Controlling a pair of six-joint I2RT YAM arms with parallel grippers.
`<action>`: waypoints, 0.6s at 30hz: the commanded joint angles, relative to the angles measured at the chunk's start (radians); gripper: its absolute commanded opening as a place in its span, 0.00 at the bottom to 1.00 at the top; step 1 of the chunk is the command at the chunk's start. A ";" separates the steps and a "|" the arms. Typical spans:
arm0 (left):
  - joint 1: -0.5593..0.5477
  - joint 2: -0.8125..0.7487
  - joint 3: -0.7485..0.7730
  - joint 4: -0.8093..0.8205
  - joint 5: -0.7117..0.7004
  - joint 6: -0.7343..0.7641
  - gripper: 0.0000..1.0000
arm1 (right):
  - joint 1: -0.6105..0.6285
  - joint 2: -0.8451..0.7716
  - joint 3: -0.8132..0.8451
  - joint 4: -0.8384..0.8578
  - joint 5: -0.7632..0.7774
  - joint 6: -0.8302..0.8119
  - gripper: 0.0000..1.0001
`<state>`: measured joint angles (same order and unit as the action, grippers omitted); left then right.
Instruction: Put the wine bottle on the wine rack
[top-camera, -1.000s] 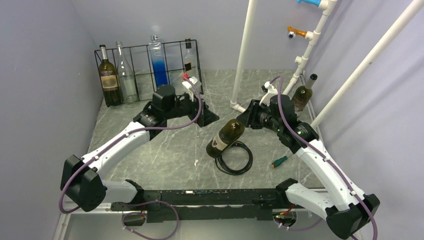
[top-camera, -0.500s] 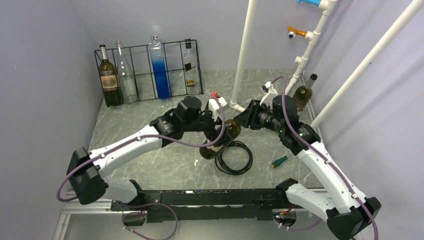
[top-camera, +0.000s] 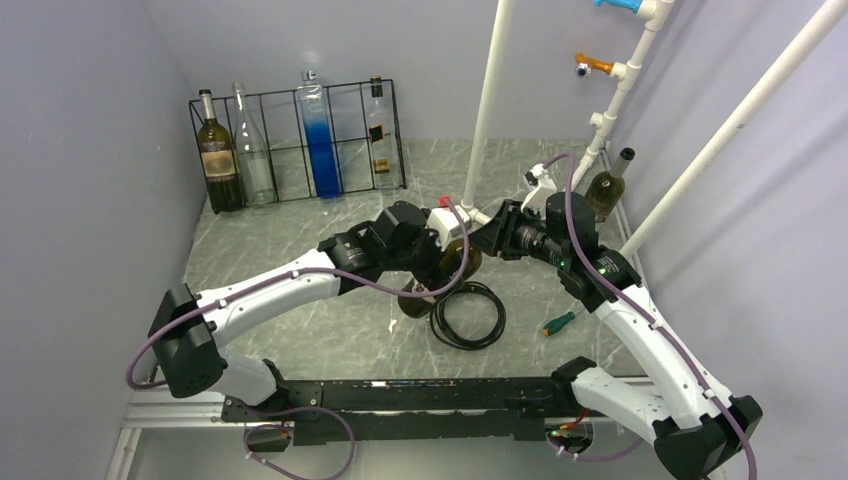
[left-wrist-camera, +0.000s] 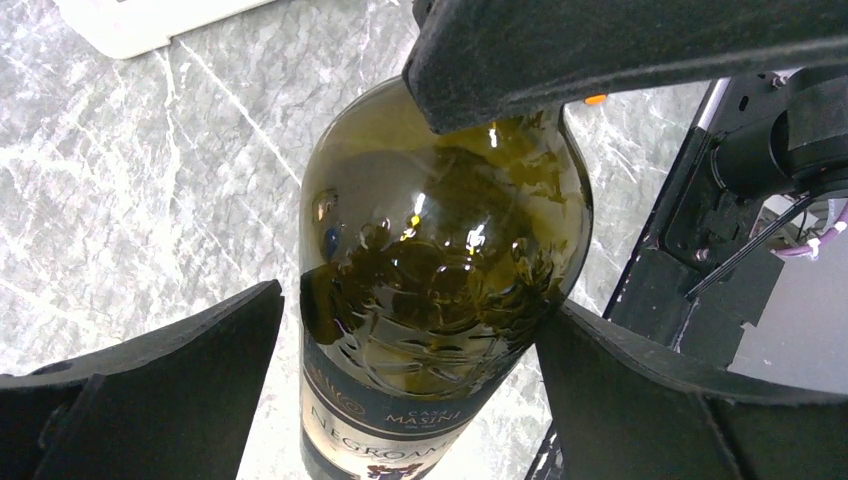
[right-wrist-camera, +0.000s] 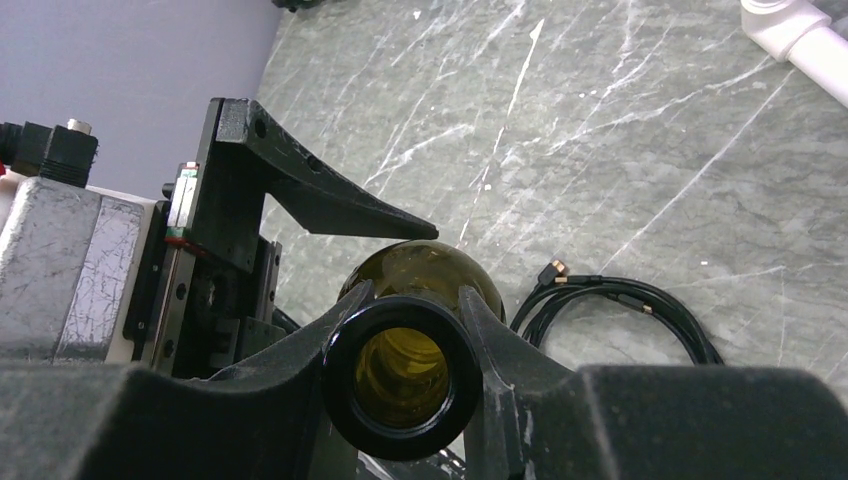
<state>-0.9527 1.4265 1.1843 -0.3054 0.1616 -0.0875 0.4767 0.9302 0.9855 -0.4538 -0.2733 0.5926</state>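
Note:
The wine bottle (top-camera: 462, 264), dark olive glass with a pale label, hangs tilted well above the marble table, mouth toward the right arm. My right gripper (top-camera: 492, 238) is shut on its neck, and the right wrist view shows the fingers clamped either side just behind the black-rimmed mouth (right-wrist-camera: 402, 375). My left gripper (top-camera: 445, 268) is open, its two black fingers (left-wrist-camera: 150, 385) straddling the bottle's body (left-wrist-camera: 440, 260) without touching it. The wine rack (top-camera: 345, 100), a black wire frame, stands at the back left against the wall, well away from both grippers.
Several bottles stand in the rack, among them a dark one (top-camera: 217, 155) and a blue one (top-camera: 319, 135). A coiled black cable (top-camera: 470, 315) lies under the bottle, a screwdriver (top-camera: 558, 323) to its right. White pipes (top-camera: 487, 110) and another bottle (top-camera: 605, 190) stand at the back right.
My left arm has moved a little right and down to the held bottle, its open jaws now on either side of the body. The right arm has hardly moved.

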 joint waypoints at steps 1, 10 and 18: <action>-0.008 0.020 0.050 -0.005 -0.029 0.032 0.99 | 0.000 -0.045 0.023 0.157 -0.068 0.065 0.00; -0.013 0.030 0.054 0.000 -0.007 0.038 0.81 | -0.001 -0.055 0.012 0.157 -0.069 0.068 0.00; -0.015 -0.025 0.023 0.024 -0.083 0.053 0.15 | 0.000 -0.061 0.033 0.086 -0.017 0.071 0.28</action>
<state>-0.9760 1.4540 1.1965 -0.3267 0.1562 -0.0250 0.4755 0.9146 0.9680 -0.4492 -0.2707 0.6113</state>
